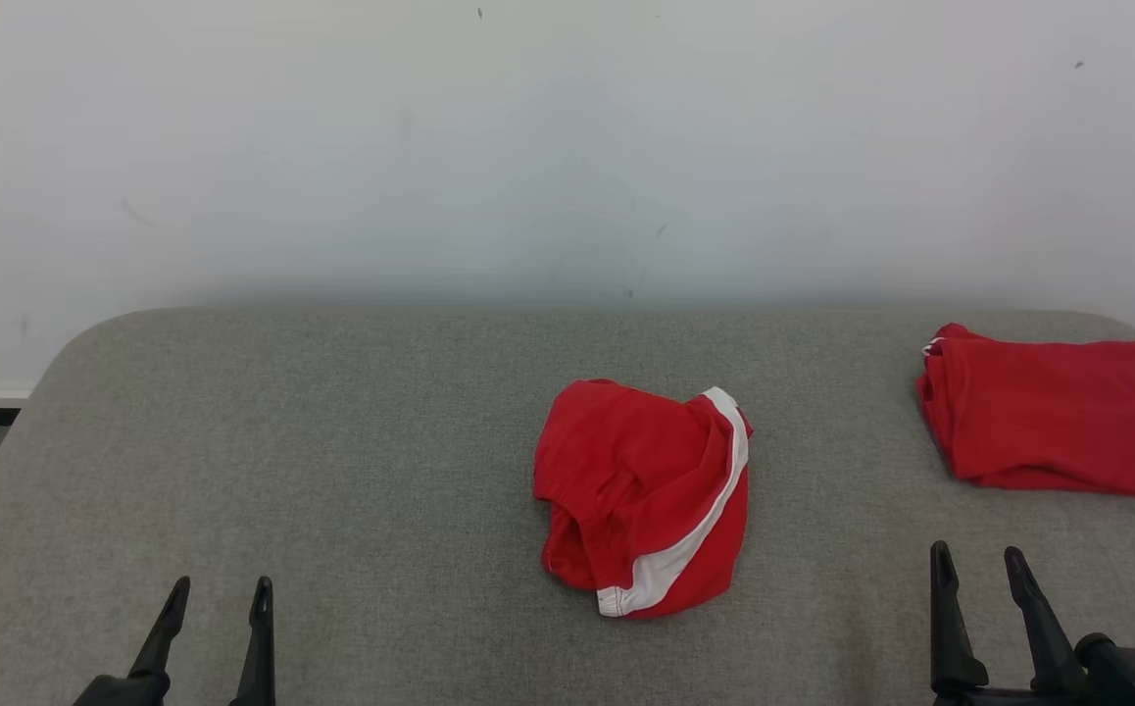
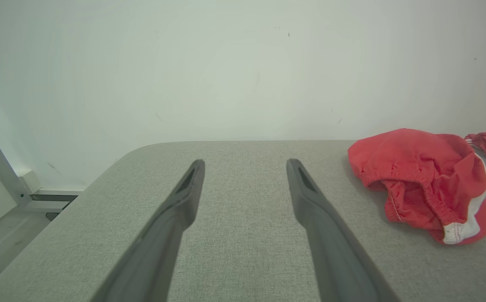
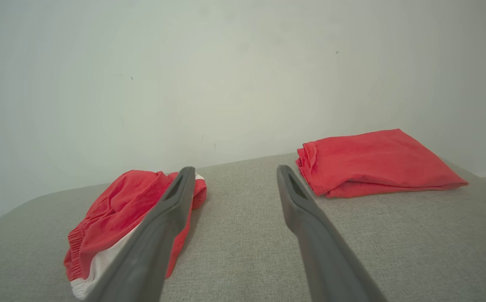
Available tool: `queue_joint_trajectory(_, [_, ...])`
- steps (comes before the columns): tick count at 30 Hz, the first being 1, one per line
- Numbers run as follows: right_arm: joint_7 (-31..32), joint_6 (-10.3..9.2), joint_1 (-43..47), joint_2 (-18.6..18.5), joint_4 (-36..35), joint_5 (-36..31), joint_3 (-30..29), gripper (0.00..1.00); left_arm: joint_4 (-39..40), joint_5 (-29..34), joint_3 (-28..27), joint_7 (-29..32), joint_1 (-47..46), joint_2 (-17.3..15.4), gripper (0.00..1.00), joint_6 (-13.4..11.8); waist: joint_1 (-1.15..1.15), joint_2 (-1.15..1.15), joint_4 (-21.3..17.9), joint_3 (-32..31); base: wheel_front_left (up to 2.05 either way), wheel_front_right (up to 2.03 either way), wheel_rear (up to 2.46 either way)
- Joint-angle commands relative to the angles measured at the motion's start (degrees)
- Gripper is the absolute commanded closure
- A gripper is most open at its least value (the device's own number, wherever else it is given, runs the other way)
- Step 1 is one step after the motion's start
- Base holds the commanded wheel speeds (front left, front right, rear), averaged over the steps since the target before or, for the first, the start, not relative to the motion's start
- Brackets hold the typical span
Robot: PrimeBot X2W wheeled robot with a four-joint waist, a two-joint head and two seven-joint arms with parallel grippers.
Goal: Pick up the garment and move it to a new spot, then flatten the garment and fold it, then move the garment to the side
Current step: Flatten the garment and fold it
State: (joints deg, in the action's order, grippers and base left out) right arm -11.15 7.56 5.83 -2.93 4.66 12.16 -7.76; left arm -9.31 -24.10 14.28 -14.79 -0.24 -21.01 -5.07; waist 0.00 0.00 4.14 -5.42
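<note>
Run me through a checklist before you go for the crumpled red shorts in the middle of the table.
1. Jaws of the left pincer open, nothing in them: ok.
2. Jaws of the right pincer open, nothing in them: ok.
3. The crumpled red garment with a white stripe lies free, nothing on it: ok.
4. The folded red cloth at the far right lies apart from it: ok.
5. Bare room on the grey fabric tabletop for a new spot: ok.
6. Garment already flat: not ok, it is bunched up.
</note>
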Motion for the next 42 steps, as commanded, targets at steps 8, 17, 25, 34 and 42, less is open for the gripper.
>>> queue_joint_trajectory(8, [0.39,-0.13,0.51,0.10,-0.49,-0.54,-0.01,0.00,0.36,0.54,0.68,0.48,-0.15,-0.45,0.00,-0.80,0.00,0.00,0.27,0.32,0.00,0.00,0.00])
queue_joint_trajectory(17, [0.18,-0.13,0.49,0.10,-0.18,-0.47,0.02,0.00,-0.01,0.16,0.58,0.49,-0.37,-0.87,0.00,-1.12,0.00,0.00,0.35,0.39,0.00,0.00,0.00])
queue_joint_trajectory(25, [0.02,-0.13,0.58,0.10,-0.08,-0.34,0.05,0.00,0.17,-0.02,0.84,0.69,-0.36,-1.13,0.00,-1.41,0.00,0.00,0.49,0.44,0.00,0.00,0.00])
queue_joint_trajectory(34, [0.01,-0.13,-0.56,0.10,0.18,-0.25,0.89,0.00,-0.28,0.02,3.63,0.99,-2.59,0.80,0.00,0.23,0.00,0.00,-1.22,1.43,0.00,0.00,0.00])
queue_joint_trajectory(42, [0.69,-0.13,-1.77,0.09,-0.29,-1.01,1.72,0.00,-7.66,-0.01,11.31,0.65,-10.28,9.21,0.00,5.84,0.00,0.00,-6.70,4.16,0.00,0.00,0.00])
